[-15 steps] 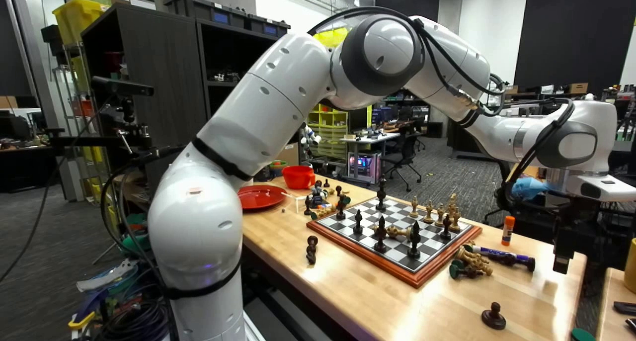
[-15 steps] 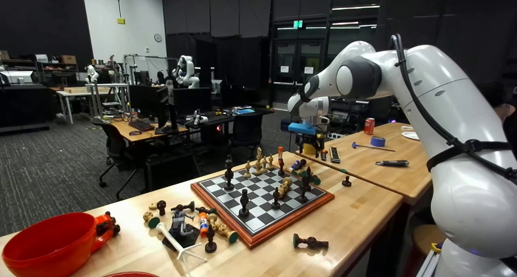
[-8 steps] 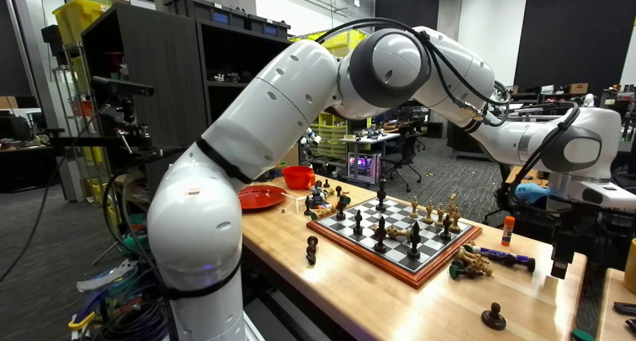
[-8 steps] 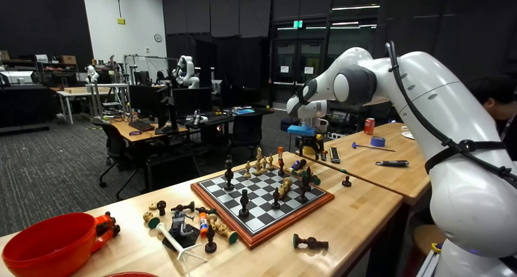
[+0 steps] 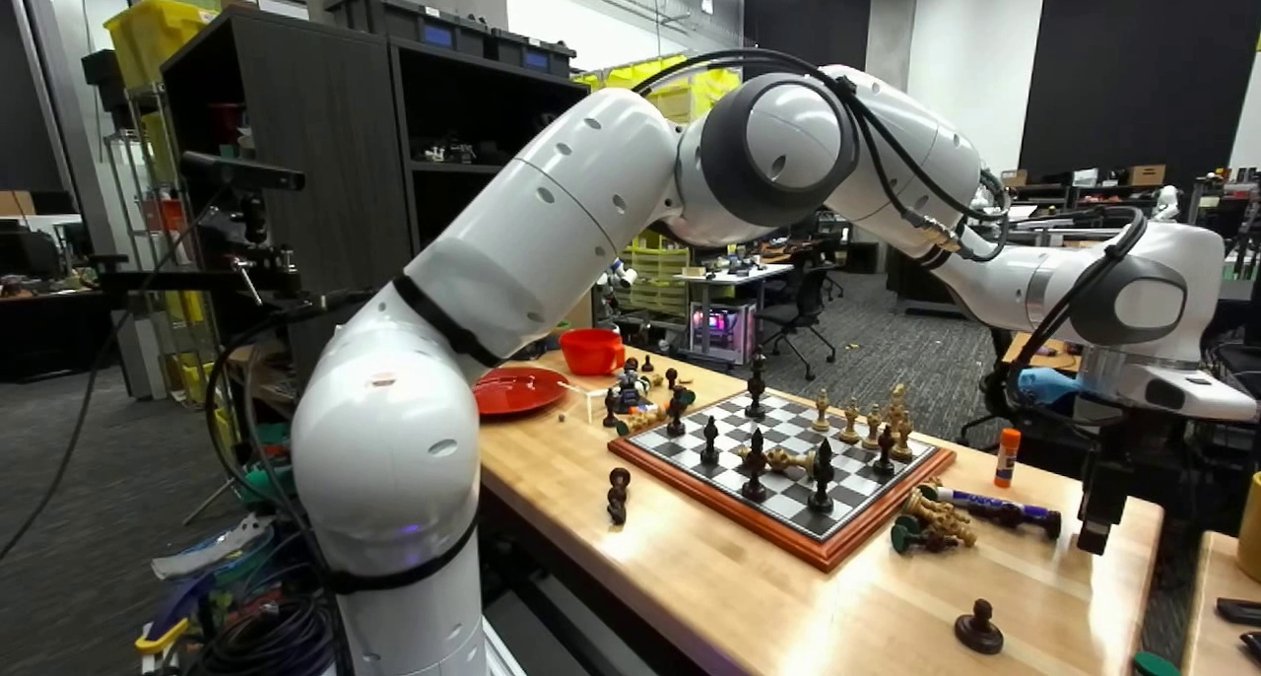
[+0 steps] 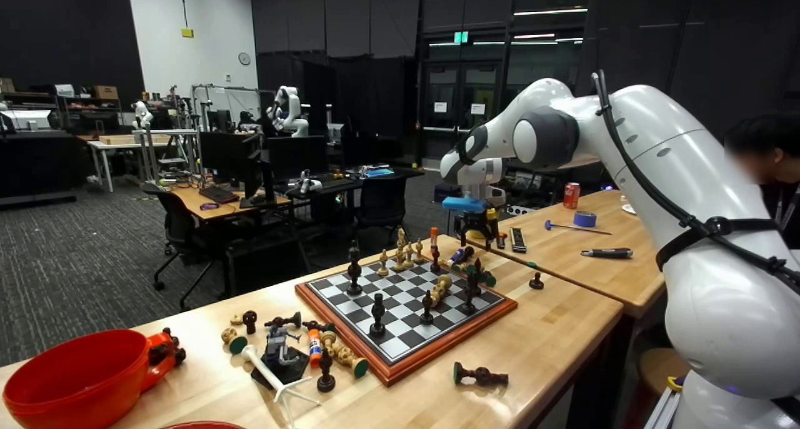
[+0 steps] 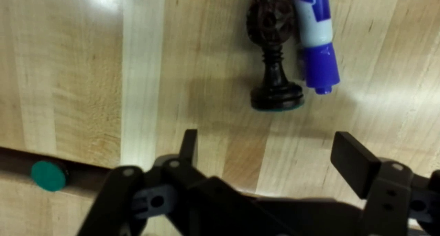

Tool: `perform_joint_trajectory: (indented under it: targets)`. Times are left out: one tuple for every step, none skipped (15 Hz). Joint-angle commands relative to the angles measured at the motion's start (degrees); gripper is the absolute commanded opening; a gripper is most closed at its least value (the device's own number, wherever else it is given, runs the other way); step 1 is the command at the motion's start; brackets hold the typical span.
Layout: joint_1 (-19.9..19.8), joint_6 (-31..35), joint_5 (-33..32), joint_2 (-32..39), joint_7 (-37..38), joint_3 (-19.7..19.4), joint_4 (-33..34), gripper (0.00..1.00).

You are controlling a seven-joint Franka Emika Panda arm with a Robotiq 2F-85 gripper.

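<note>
My gripper point(image 7: 264, 136) is open and empty, pointing down a little above the light wooden table; it also shows in both exterior views point(image 5: 1094, 538) point(image 6: 475, 242). Nearest to it is a dark brown chess piece point(image 7: 273, 71) with a green-felt base, lying on its side just ahead of the space between the fingers. A purple and white marker point(image 7: 318, 40) lies alongside the piece. Both lie near the table's far end in an exterior view, the marker point(image 5: 985, 501) partly behind the dark piece point(image 5: 1025, 518). Neither finger touches them.
A chessboard point(image 5: 719, 508) with standing and fallen pieces lies beside them. An orange glue stick point(image 5: 1007, 456) stands nearby. A dark pawn point(image 6: 536, 281) stands near the table edge. A green-based piece point(image 7: 49, 175) is at the gap between tables. A red bowl point(image 6: 81, 379) stands farther off.
The arm has lowered, and the gripper has come down slightly and shifted towards the dark piece and marker. A person has come into view at the edge of an exterior view.
</note>
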Motion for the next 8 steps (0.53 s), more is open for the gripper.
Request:
perform_joint_trajectory:
  targets:
    - [-1.15, -1.92, 1.04, 0.52, -1.11, 1.51, 1.41, 0.68]
    - [-1.14, -1.9, 1.24, 0.37, -1.35, 1.75, 1.16, 0.61]
    - [-1.07, -1.82, 1.45, 0.04, -1.62, 2.04, 0.76, 0.52]
    - [-1.0, -1.77, 1.61, -0.19, -1.8, 2.22, 0.71, 0.45]
    - [-0.95, -1.85, 1.81, -0.34, -1.99, 2.39, 0.66, 0.35]
    - [-0.83, -1.87, 1.87, -0.43, -2.05, 2.49, 0.62, 0.28]
    - [-0.82, -1.93, 1.93, -0.41, -2.19, 2.61, 0.72, 0.19]
    - [-0.8, -1.94, 1.98, -0.41, -2.41, 2.75, 0.7, 0.12]
